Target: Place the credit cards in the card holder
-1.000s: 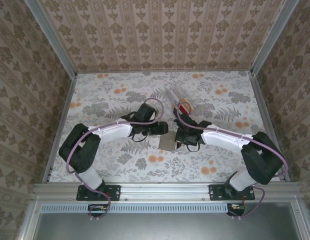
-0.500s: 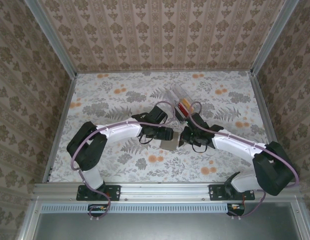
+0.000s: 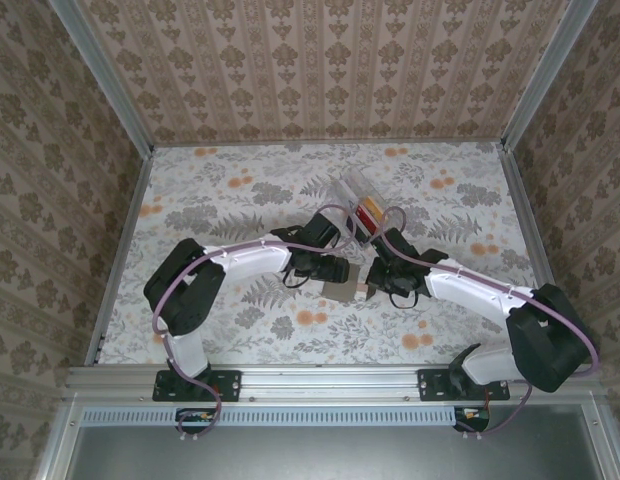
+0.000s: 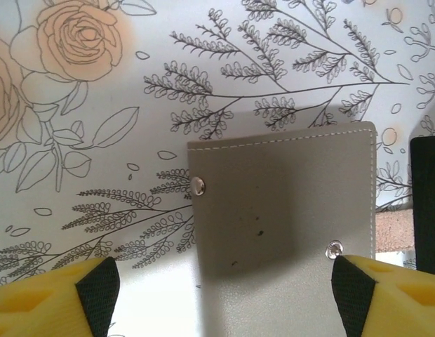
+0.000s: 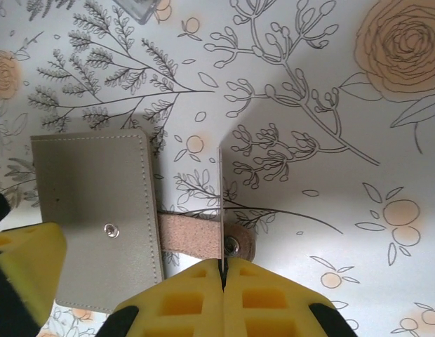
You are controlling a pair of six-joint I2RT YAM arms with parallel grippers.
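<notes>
Floral table (image 3: 220,200) carries grey card holder (image 3: 339,289) and clear box (image 3: 351,193).

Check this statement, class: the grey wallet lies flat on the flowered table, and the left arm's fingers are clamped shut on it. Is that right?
Not quite. The wallet does lie flat on the flowered table, but the left arm's fingers are not clamped shut on it: the left wrist view shows them spread wide apart.

Matt grey leatherette card holder (image 4: 284,203)
</notes>
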